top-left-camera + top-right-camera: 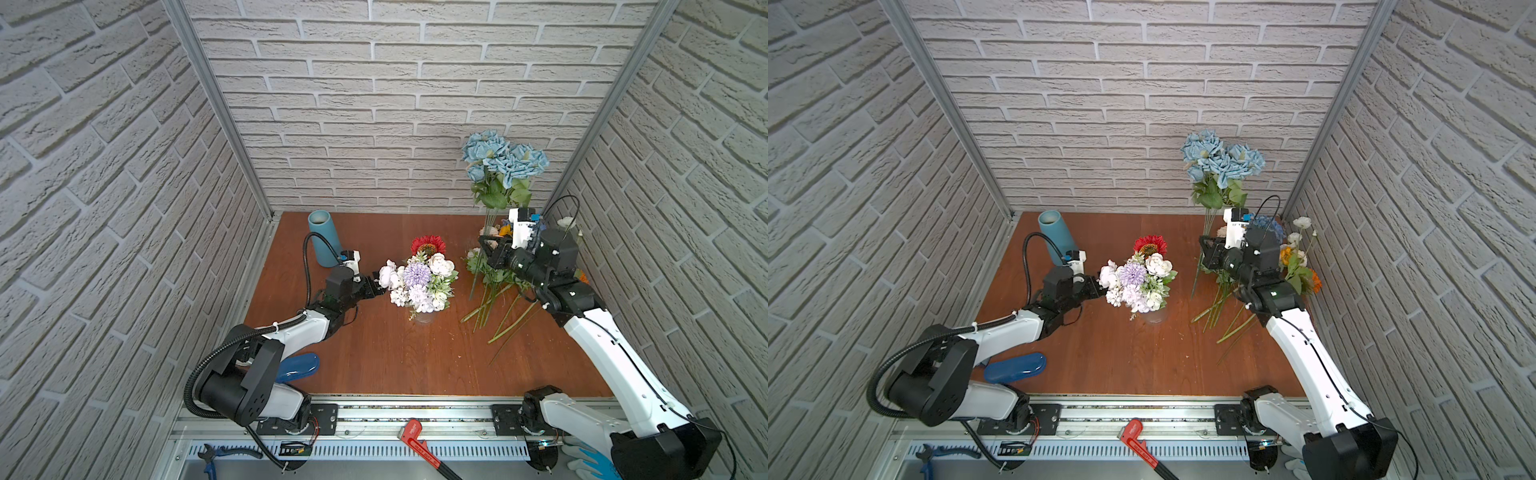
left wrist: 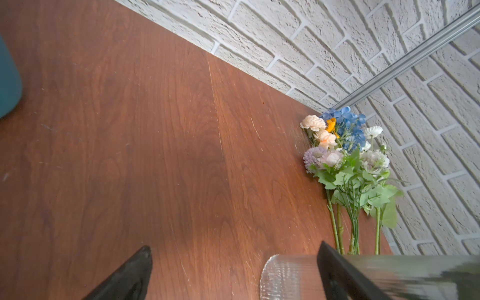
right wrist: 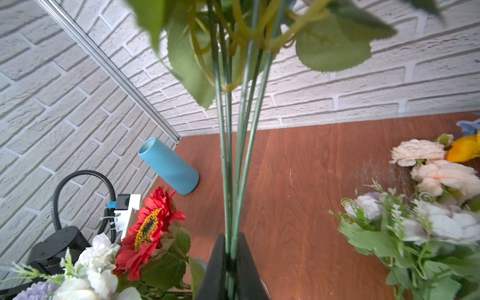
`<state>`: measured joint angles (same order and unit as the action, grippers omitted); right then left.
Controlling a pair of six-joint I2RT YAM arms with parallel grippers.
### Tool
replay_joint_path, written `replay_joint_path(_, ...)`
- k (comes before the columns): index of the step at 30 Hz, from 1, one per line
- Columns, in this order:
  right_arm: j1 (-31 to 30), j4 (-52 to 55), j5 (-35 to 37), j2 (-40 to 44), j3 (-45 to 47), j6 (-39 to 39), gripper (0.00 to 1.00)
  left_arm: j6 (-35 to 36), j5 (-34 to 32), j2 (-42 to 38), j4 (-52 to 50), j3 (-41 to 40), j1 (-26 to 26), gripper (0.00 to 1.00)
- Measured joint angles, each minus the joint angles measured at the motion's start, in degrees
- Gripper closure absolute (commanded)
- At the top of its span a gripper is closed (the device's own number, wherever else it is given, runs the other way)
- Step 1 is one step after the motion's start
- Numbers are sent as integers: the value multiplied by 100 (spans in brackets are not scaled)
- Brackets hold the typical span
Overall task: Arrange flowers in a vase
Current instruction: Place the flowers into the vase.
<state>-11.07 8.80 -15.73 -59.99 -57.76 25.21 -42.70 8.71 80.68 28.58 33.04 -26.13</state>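
A clear ribbed glass vase [image 1: 424, 318] stands mid-table with white, lilac and red flowers [image 1: 419, 278] in it. My left gripper [image 1: 376, 286] is open at the bouquet's left side. In the left wrist view the vase [image 2: 283, 278] lies behind the right finger and reaches past it to the right edge. My right gripper [image 1: 483, 243] is shut on the green stems [image 3: 228, 181] of a bunch of blue roses [image 1: 503, 160], held upright above the back right of the table. More flowers [image 1: 492, 286] lie in a pile under the right arm.
An empty light blue tube vase [image 1: 324, 237] stands at the back left corner. A dark blue oblong object [image 1: 297, 368] lies near the left arm's base. A red pipe wrench [image 1: 415, 436], pliers [image 1: 212, 457] and a glove [image 1: 590, 461] lie beyond the front rail. Brick walls close in three sides.
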Motion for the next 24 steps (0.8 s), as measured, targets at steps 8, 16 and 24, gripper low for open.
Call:
replay_joint_path(8,-555,-1349,459,-68,739,142,94,-50,234,-2,-229,70,-345,2)
replay_joint_path(16,-774,-2688,719,-184,979,-7,94,-166,232,33,-243,201,-667,2)
replay_joint_path(24,-1099,-3539,953,-522,1051,-149,94,-341,205,280,-20,229,-927,2)
